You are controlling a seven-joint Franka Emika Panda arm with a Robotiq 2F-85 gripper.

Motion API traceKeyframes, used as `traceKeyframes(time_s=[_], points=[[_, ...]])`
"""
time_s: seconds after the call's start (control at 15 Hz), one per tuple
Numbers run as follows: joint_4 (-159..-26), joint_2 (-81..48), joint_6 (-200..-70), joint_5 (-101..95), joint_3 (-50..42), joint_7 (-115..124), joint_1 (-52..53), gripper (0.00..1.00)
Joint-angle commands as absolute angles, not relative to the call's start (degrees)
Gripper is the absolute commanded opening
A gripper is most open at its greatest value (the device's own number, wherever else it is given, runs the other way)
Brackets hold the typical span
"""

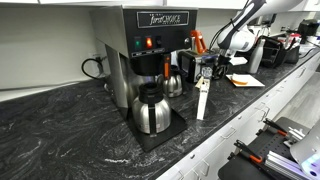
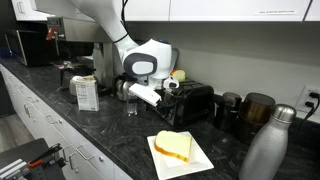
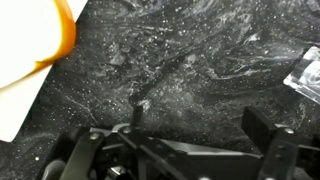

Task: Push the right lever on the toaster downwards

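The toaster (image 2: 192,102) is a small dark, shiny box on the black counter; in the opposite exterior view the toaster (image 1: 188,66) stands just behind the arm. Its levers are too small to make out. My gripper (image 2: 142,96) hangs beside the toaster's end, apart from it, and also appears as the gripper (image 1: 209,68) low over the counter. In the wrist view the gripper (image 3: 200,125) is open, with only bare marbled counter between its fingers (image 3: 265,128). The toaster is out of the wrist view.
A white plate with toast (image 2: 180,150) lies near the counter's front edge; its corner (image 3: 25,75) shows in the wrist view. A coffee brewer (image 1: 150,45), a steel carafe (image 1: 151,110), a white carton (image 1: 203,100), a clear glass (image 2: 133,105) and a steel bottle (image 2: 268,145) stand around.
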State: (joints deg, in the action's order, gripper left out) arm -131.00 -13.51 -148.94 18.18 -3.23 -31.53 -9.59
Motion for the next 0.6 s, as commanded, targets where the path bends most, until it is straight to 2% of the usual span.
traceKeyframes(time_s=[0.0, 0.53], points=[[-130.2, -14.2, -149.3, 19.0, -1.5, -32.2, -11.4, 1.0], [-130.0, -14.2, -149.3, 19.0, -1.3, -32.2, -11.7, 1.0]])
